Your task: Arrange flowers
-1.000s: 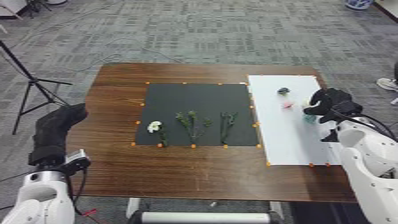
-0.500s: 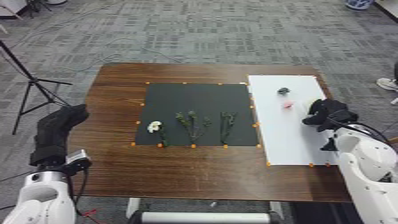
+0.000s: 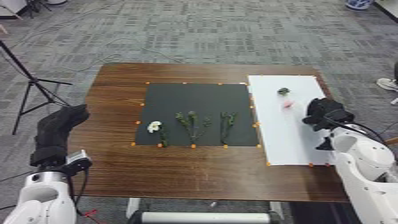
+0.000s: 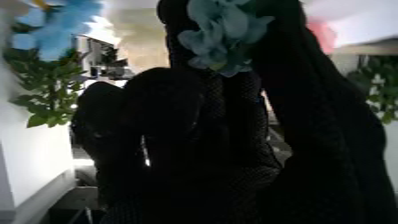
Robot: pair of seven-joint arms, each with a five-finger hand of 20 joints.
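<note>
My right hand [image 3: 329,114] is over the right edge of the white sheet [image 3: 280,142], which lies on the right part of the brown wooden table [image 3: 129,172]. In the right wrist view my fingers are curled, and the blue-grey flower [image 4: 226,37] is just beyond them, not in my hold, its ruffled petals up near the tips. Its stem is lost in the dark of my glove, so I cannot say how it runs.

Beyond my hand, the same view gives me a lighter blue flower [image 4: 67,22] with green leaves [image 4: 44,85] just under it, and on the other side some greenery with pale flecks [image 4: 378,82] – both out of focus.

My left hand [image 3: 60,127] is beside the table's left edge, its fingers bent well over at the knuckles, with nothing in its hold.

On the white sheet, a pink flower [image 3: 288,105] lies near my right hand, and a small dark grey-green flower [image 3: 283,91] lies farther from me. To the left of the sheet is a dark mat [image 3: 187,95] – three plants lie in a row along its near part. The leftmost is a white flower [image 3: 155,126] with a dark stem; the middle one is a branching green sprig [image 3: 193,125]; the right one is a narrower green sprig [image 3: 228,125]. Small orange markers [image 3: 194,146] dot the borders of the mat and the sheet. A black tripod [image 3: 32,80] stands on the grey carpet, left of the table.
</note>
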